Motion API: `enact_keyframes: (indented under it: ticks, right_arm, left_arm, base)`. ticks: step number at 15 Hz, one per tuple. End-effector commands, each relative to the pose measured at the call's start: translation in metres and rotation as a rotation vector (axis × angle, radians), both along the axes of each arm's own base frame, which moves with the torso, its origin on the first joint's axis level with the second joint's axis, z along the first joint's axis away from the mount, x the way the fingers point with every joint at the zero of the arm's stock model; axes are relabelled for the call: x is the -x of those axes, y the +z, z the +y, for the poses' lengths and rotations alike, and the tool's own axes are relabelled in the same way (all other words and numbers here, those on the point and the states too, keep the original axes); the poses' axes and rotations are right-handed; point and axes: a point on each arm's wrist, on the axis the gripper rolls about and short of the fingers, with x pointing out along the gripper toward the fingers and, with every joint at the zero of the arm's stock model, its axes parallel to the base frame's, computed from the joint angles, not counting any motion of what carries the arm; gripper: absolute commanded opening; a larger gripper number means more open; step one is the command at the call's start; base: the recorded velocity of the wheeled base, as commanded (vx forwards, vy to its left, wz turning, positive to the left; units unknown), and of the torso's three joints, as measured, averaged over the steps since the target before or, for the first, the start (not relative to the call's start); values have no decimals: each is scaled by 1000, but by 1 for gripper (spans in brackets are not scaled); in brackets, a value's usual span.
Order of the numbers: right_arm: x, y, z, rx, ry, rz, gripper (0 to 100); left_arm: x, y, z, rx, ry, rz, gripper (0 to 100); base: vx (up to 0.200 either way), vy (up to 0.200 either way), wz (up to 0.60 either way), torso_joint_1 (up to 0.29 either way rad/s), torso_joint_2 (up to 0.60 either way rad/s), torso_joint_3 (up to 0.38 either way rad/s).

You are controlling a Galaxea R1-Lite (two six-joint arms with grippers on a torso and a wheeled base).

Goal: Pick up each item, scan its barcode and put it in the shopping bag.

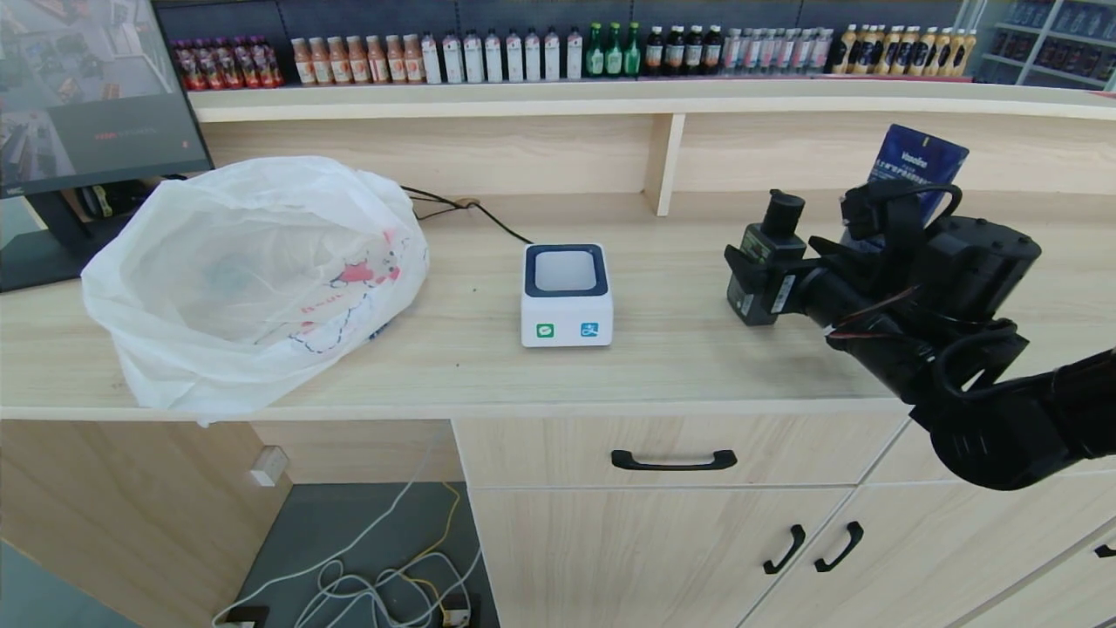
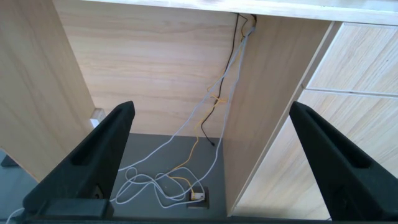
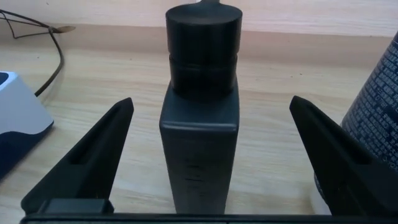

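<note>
Right of the scanner (image 1: 567, 292), well apart from it on the desk (image 1: 680, 358), a dark bottle (image 1: 760, 275) with a black cap stands upright between the fingers of the right end effector (image 3: 211, 102). That end effector is released: the right wrist view shows both fingers spread wide, with bare desk on either side of the bottle, so nothing is clamped yet. I judge it is set astride the bottle so that closing would take it by its flat sides below the cap.

Farther from the scanner than the bottle, behind the arm, stands a blue pouch (image 1: 915, 161), probably next in line. On the scanner's other side sits the white shopping bag (image 1: 253, 279), its mouth open toward the robot, ready for a drop-in.

The head view gives this layout but leaves the finger gaps hard to read; the right wrist view makes them plain. The left wrist view shows the left end effector (image 2: 211, 109), also released, below the desk top over loose cables (image 2: 168, 186), likely parked out of the way.
</note>
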Motion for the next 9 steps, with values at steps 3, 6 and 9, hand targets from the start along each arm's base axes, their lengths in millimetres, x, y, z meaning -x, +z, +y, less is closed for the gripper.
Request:
enact_keyframes:
  ticks: [3,6,9]
  right_arm:
    - [-10,-3,3,2,0,-1,100]
    - [-14,-7,3,2,-1,5,100]
    - [-17,-11,0,15,40,12,100]
  left_arm:
    - [0,0,0,0,0,0,100]
    - [0,0,0,0,0,0,100]
    - [0,0,0,0,0,0,100]
  base:
    - [0,0,0,0,0,0]
    - [0,0,0,0,0,0]
    - [0,0,0,0,0,0]
